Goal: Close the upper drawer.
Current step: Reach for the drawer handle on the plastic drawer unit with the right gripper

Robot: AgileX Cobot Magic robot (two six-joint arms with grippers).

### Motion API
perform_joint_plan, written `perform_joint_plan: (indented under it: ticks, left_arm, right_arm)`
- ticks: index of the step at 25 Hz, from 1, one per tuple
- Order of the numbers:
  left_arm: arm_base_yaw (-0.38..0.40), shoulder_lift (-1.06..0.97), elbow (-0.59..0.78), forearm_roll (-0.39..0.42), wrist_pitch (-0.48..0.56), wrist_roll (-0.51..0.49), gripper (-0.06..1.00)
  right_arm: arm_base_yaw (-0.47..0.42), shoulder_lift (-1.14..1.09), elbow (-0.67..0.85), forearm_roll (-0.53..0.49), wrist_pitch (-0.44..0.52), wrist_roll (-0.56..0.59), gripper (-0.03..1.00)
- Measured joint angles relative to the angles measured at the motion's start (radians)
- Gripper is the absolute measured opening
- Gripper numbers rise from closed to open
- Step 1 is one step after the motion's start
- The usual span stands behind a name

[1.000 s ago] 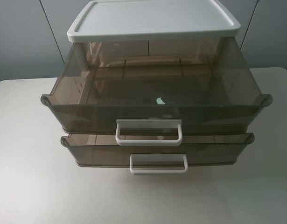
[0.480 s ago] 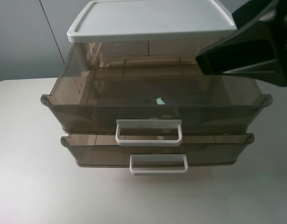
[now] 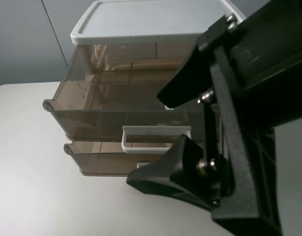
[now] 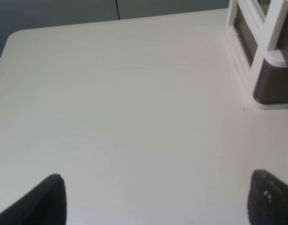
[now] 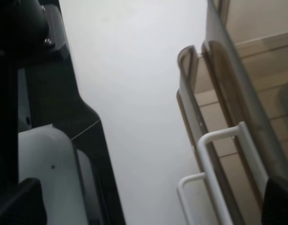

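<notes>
The upper drawer (image 3: 111,105) is standing pulled well out from under the white lid (image 3: 141,19). Its front edge is overhanging the lower drawer (image 3: 99,160), which is itself sitting slightly out. In the exterior view the upper drawer is filling the centre, with its white handle (image 3: 146,130) lying at the middle of the front wall. The right gripper (image 3: 145,139) is looming in from 4 o'clock, close to the camera, with its 2 fingers spread wide and holding nothing. One finger (image 3: 182,86) is crossing over the drawer's right half, and the other (image 3: 160,177) is covering the lower drawer's handle. Whether either is touching the plastic cannot be told. From 7 to 10 o'clock, open table (image 3: 28,187) is stretching from the drawer fronts out to the rounded left edge. The left gripper (image 4: 158,201) is hovering over the table near a corner of the cabinet (image 4: 270,56), its fingers (image 4: 48,201) likewise parted and gripping nothing
</notes>
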Motion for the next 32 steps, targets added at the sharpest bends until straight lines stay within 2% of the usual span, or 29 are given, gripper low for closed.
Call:
perform_joint_plan:
  ticks: [6, 11, 15, 20, 32]
  left_arm:
    - [0.000, 0.000, 0.000, 0.000, 0.000, 0.000, 0.74]
    - [0.000, 0.000, 0.000, 0.000, 0.000, 0.000, 0.74]
    - [0.000, 0.000, 0.000, 0.000, 0.000, 0.000, 0.74]
    - [0.000, 0.000, 0.000, 0.000, 0.000, 0.000, 0.74]
    - [0.000, 0.000, 0.000, 0.000, 0.000, 0.000, 0.74]
  right_arm:
    - [0.004, 0.080, 0.000, 0.088, 0.041, -0.115, 0.70]
    - [0.095, 0.083, 0.013, 0.107, 0.046, -0.232, 0.70]
    - [0.131, 0.083, 0.086, 0.107, 0.027, -0.255, 0.70]
    - [0.131, 0.086, 0.149, 0.046, 0.006, -0.239, 0.70]
    - [0.131, 0.093, 0.174, -0.133, -0.086, -0.165, 0.70]
